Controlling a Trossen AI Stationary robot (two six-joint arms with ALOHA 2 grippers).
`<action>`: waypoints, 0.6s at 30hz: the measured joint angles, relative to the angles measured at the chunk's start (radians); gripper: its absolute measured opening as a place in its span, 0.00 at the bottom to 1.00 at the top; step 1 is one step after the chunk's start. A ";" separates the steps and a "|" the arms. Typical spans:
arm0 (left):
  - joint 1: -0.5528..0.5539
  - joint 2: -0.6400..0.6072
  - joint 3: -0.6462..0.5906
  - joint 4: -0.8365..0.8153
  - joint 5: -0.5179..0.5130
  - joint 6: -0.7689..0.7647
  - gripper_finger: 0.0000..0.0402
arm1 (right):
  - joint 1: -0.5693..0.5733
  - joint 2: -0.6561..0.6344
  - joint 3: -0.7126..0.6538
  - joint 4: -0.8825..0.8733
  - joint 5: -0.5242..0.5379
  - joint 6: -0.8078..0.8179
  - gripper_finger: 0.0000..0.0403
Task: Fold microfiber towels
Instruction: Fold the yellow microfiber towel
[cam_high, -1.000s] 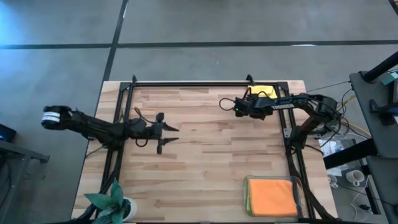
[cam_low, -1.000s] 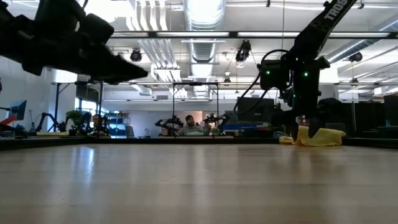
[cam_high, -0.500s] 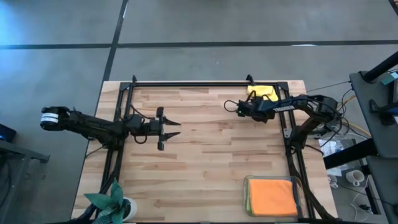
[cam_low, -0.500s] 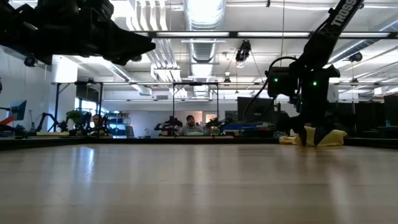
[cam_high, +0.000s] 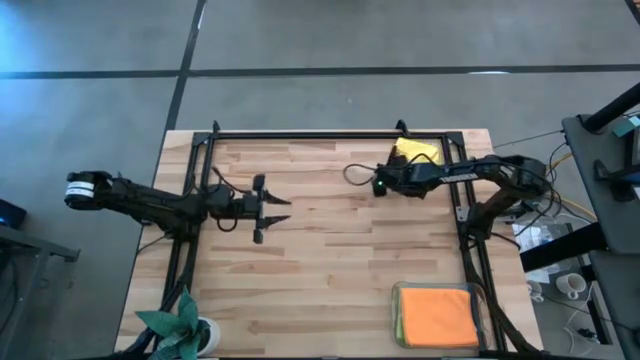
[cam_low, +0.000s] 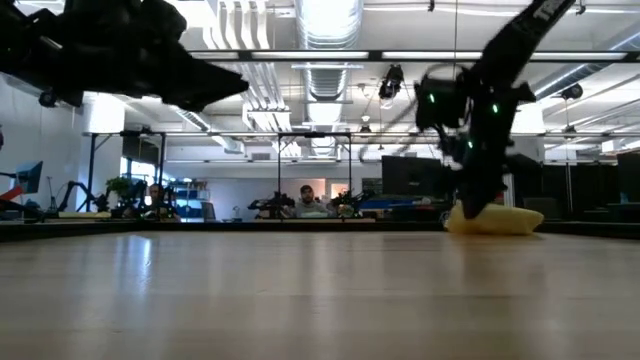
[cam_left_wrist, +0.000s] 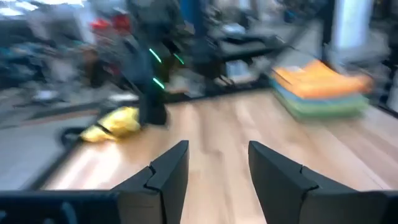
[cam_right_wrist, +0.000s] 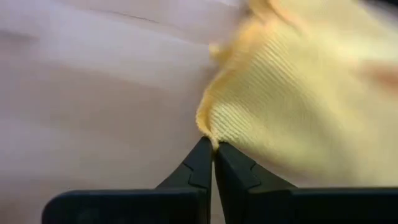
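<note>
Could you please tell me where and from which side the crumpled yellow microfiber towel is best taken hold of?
Probably at its pointed edge facing the table's middle. The crumpled yellow microfiber towel lies bunched near the far right corner, and that corner sticks out free over bare wood. The right claw is already shut on its tip, coming low from the centre side; the left claw waits open.

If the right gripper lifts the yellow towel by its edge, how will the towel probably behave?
The yellow towel will probably hang limp: it already lies crumpled, not flat. It looks light, since the right gripper, shut on only a thin edge, seems enough to hold it. Its ribbed weave likely resists slipping.
</note>
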 joint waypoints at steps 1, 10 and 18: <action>0.000 0.001 0.000 -0.026 0.033 0.004 0.38 | 0.026 -0.009 0.027 -0.019 -0.010 -0.040 0.02; 0.001 0.079 0.006 0.020 0.041 -0.002 0.40 | 0.370 -0.077 0.321 -0.017 -0.245 -0.346 0.02; 0.001 0.364 0.155 0.069 0.039 -0.065 0.52 | 0.598 -0.065 0.482 -0.011 -0.208 -0.439 0.02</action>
